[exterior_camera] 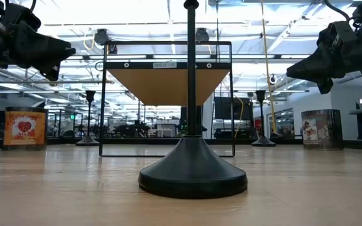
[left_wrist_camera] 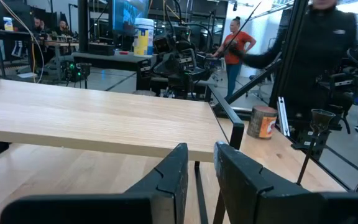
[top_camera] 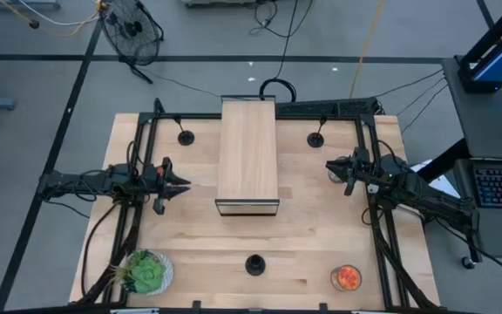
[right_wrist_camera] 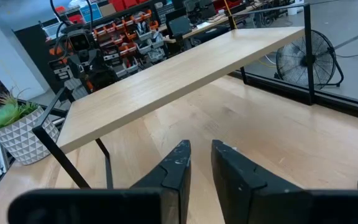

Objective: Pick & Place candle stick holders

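Three black candle stick holders stand upright on their round bases on the wooden table: one near the front edge (top_camera: 254,264) (exterior_camera: 191,169), one at the far left (top_camera: 185,137) (exterior_camera: 89,119) and one at the far right (top_camera: 315,139) (left_wrist_camera: 319,124). My left gripper (top_camera: 181,185) (left_wrist_camera: 201,149) hovers left of the wooden shelf, pointing at it. It is partly open, with nothing between its fingers. My right gripper (top_camera: 331,166) (right_wrist_camera: 199,144) hovers right of the shelf, also partly open and empty. Both are above the table and apart from every holder.
A wooden shelf on a black wire frame (top_camera: 248,157) (exterior_camera: 167,85) stands in the table's middle between the grippers. A potted plant (top_camera: 145,272) sits at the near left. One jar (top_camera: 346,277) is at the near right and another (left_wrist_camera: 263,121) stands by my right gripper.
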Controlling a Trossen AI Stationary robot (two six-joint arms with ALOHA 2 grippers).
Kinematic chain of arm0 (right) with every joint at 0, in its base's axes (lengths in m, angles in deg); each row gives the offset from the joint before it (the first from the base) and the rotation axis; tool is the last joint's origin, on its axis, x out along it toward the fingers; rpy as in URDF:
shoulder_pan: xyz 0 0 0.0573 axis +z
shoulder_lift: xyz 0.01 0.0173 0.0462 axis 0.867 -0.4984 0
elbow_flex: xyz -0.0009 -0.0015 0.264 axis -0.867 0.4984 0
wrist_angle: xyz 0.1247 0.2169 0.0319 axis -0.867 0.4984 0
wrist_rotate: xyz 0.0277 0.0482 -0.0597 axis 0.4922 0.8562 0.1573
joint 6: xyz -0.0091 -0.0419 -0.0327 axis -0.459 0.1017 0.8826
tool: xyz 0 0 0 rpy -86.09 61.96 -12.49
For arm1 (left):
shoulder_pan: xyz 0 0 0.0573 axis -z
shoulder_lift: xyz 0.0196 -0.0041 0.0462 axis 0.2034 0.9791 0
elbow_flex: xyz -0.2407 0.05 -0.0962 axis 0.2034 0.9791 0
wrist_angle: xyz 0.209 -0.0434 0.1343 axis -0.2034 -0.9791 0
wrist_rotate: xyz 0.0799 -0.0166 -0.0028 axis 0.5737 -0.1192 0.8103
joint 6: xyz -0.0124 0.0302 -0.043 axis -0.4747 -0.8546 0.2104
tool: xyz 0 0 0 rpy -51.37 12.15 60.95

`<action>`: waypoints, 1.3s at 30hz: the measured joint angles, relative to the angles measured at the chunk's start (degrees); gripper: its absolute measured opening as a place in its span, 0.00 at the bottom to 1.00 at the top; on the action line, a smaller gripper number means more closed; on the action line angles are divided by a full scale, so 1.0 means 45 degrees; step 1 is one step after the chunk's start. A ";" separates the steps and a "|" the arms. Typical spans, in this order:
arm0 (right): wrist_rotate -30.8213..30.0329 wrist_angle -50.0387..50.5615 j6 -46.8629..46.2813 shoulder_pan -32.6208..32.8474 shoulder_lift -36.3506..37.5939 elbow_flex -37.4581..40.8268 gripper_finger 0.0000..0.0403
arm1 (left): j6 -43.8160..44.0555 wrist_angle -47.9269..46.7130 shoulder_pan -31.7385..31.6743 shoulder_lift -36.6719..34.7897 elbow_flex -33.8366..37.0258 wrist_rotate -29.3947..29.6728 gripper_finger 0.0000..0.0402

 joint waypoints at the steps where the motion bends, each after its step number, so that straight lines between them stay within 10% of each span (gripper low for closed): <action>1: -0.0004 -0.0005 0.0004 0.0000 -0.0005 0.0005 0.14 | 0.0005 0.0000 -0.0005 -0.0003 0.0001 0.0000 0.22; 39: -0.0005 -0.0005 0.0431 0.0000 0.0000 0.0005 0.14 | 0.0003 0.0004 0.0000 -0.0003 0.0000 0.0000 0.22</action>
